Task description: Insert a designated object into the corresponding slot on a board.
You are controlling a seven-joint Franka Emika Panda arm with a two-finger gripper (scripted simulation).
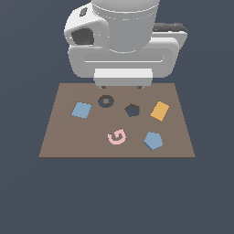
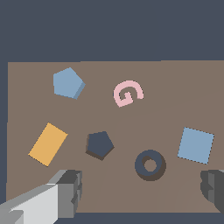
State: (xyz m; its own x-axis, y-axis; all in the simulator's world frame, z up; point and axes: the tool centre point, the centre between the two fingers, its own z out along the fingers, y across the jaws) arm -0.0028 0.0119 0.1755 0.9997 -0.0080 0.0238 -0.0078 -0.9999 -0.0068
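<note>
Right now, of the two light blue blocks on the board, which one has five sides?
The blue pentagon, lying near the pink G-shaped piece and the board's front edge. The other blue block is a four-sided square beside the ring-shaped recess.

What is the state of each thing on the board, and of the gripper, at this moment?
blue pentagon: lying flat on the board, outside its slot, not held.
pentagon slot: empty.
ring recess: empty.
blue square: seated in its slot.
orange rectangle: seated in its slot.
pink G piece: seated in its slot.
gripper: open, holding nothing, above the board.
</note>
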